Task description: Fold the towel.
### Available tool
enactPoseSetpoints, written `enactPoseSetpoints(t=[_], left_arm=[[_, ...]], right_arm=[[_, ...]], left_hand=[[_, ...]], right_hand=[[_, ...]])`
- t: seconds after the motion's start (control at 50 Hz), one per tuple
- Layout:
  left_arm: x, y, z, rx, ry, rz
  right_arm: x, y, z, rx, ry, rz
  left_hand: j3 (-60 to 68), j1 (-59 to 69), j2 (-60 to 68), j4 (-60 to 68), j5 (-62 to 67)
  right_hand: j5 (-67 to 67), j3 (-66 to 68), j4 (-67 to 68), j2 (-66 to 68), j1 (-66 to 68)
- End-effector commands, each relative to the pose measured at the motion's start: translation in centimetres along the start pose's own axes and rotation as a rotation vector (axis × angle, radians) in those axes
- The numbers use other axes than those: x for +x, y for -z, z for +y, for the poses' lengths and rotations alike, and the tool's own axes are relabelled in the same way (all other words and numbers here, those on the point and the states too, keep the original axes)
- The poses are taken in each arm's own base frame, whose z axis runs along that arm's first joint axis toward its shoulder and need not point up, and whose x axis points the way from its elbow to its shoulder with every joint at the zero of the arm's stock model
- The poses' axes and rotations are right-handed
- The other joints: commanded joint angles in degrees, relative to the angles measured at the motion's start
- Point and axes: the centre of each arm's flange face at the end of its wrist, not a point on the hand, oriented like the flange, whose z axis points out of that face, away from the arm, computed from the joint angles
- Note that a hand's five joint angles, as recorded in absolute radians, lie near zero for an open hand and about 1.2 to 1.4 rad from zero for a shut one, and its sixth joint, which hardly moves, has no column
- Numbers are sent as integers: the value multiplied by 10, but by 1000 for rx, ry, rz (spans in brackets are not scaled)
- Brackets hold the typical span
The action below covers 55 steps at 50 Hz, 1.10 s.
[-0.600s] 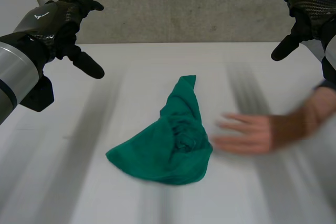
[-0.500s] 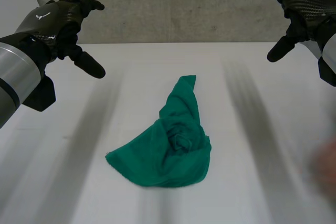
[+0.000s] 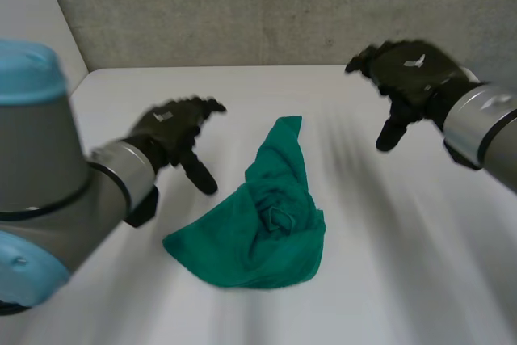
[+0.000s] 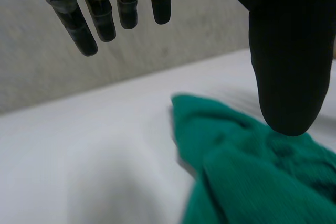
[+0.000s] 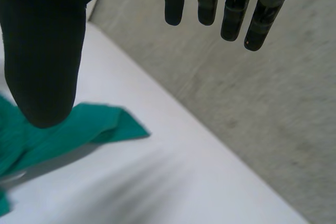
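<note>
Showing a crumpled green towel [image 3: 258, 224] on the counter [image 3: 404, 280], long axis near-to-far, empty spread left hand [image 3: 174, 131] closer than the likewise released right hand [image 3: 404, 74].

The towel [image 3: 266, 216], lying between the two robot hands, is green cloth, matt, soft and heavily creased. The worktop [image 3: 388, 280] is white, smooth and matt. The left robot hand [image 3: 174, 131] and right robot hand [image 3: 408, 74] have a black, matt covering. The left arm [image 3: 48, 159] is grey with a satin, metal-like finish. Its cap [image 3: 28, 70] is light-blue, smooth and plastic-like. The wall [image 3: 242, 6] beyond the fingertips is grey, rough and speckled.
</note>
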Motion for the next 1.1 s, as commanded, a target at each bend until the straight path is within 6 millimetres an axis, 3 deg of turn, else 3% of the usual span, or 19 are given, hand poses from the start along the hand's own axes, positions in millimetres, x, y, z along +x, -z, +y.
enactPoseSetpoints(t=[0.02, 0.14, 0.2, 0.24, 0.26, 0.32, 0.44, 0.48, 0.64, 0.78, 0.92, 0.94, 0.96, 0.98, 1.0, 1.02, 1.06, 1.1], left_arm=[[11, -20, 49, -151, 19, 24], [17, -30, 76, -218, 56, 30], [21, -38, 90, -227, 60, 39], [25, -39, 94, -223, 56, 46], [26, -40, 95, -211, 53, 49], [25, -41, 90, -175, 50, 27], [18, -24, 46, -24, 47, -74], [18, -9, 20, 47, 48, -70], [24, 24, -27, 190, 15, 0], [24, 33, -32, 208, -53, 0], [24, 34, -34, 214, -67, -3], [23, 33, -34, 214, -67, -4], [22, 31, -34, 219, -67, -8], [21, 30, -36, 227, -65, -12], [15, 27, -42, 248, -62, -31], [11, 24, -46, 265, -61, -45], [5, 21, -50, 281, -60, -60], [-16, 9, -75, 376, -68, -124]], right_arm=[[-32, -19, 36, -112, -36, -123], [-59, -34, 65, -190, -131, -203], [-68, -43, 79, -203, -138, -214], [-70, -50, 85, -190, -140, -205], [-69, -52, 86, -180, -138, -201], [-68, -57, 86, -150, -132, -181], [-66, -58, 82, -136, -127, -172], [-63, -61, 74, -112, -128, -169], [-66, -70, 72, -116, -164, -219], [-85, -74, 72, -116, -289, -389], [-125, -85, 81, -148, -420, -474], [-126, -87, 81, -147, -425, -465], [-126, -90, 82, -147, -428, -454], [-121, -95, 78, -127, -425, -417], [-117, -98, 74, -109, -419, -386], [-110, -102, 71, -89, -414, -345], [-94, -113, 53, -2, -394, -238], [-82, -117, 38, 59, -376, -181]], left_hand=[[-1, 9, 7, 6, 1], [22, 33, 31, 29, 25], [125, 135, 133, 132, 127], [244, 254, 252, 251, 246], [441, 452, 449, 448, 443], [671, 681, 679, 678, 673], [671, 682, 680, 679, 674], [671, 682, 680, 679, 674], [671, 682, 680, 679, 674], [671, 682, 680, 679, 674], [671, 682, 680, 679, 674], [671, 682, 680, 679, 674], [671, 682, 680, 679, 674], [671, 682, 680, 679, 674], [671, 682, 680, 679, 674], [671, 682, 680, 679, 674], [671, 682, 680, 679, 674], [671, 682, 680, 679, 674]], right_hand=[[-38, -22, -34, -29, -18], [-38, -22, -34, -29, -18], [-38, -22, -34, -29, -18], [-38, -22, -34, -29, -18], [-38, -22, -34, -29, -18], [-38, -22, -34, -29, -18], [-38, -22, -34, -29, -18], [-38, -22, -34, -29, -18], [-38, -22, -34, -29, -18], [-38, -22, -34, -29, -18], [-38, -22, -34, -29, -18], [-7, 9, -4, 2, 12], [112, 128, 115, 121, 132], [424, 440, 427, 433, 444], [589, 605, 592, 598, 609], [662, 678, 665, 671, 681], [662, 678, 666, 671, 682], [662, 678, 666, 671, 682]])
